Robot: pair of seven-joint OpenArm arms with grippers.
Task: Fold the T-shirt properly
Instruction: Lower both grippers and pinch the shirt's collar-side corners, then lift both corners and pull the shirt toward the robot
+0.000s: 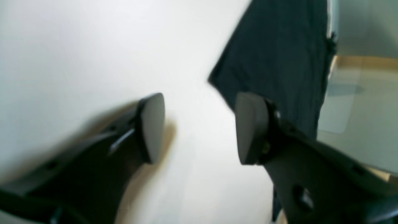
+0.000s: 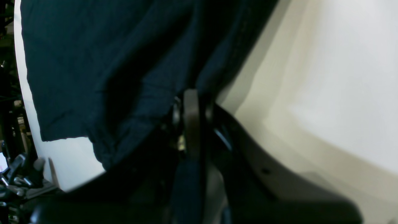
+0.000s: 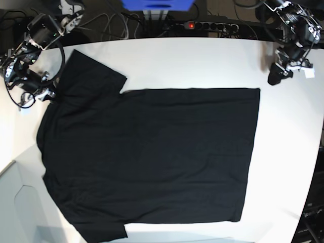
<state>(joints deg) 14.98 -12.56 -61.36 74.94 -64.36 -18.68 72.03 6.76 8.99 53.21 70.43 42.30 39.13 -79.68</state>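
Simply T-shirt flat on table.

In the right wrist view, the right gripper sits behind a fold of the T-shirt, so its fingertips barely show. At six o'clock the base view's edge crops the shirt's lower sleeve. The left wrist view is motion-blurred, softening the left gripper.
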